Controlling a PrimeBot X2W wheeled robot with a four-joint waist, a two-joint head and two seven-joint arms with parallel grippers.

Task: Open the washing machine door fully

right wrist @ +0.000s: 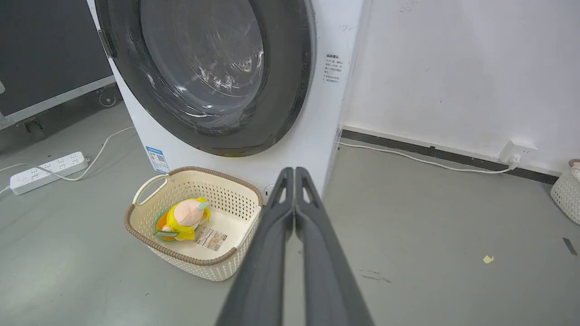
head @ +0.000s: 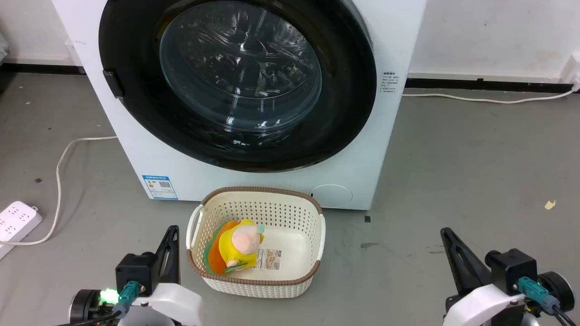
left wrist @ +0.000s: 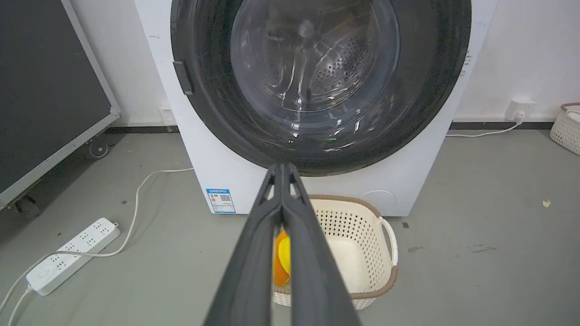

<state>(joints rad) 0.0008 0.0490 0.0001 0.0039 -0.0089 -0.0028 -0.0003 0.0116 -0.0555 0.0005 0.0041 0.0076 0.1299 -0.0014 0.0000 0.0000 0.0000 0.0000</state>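
The washing machine [head: 136, 158] is a big white front-loading box standing upright on the floor. The washing machine door [head: 238, 77] is shut, lying flush against the machine's front and spanning nearly its width: a glossy black round ring around a bulging clear glass bowl, through which the perforated steel drum shows. A small dark tab [head: 113, 83] sits on the door's left rim. Low on the machine's front are a blue label [head: 159, 186] at the left and a round flap [head: 331, 196] at the right.
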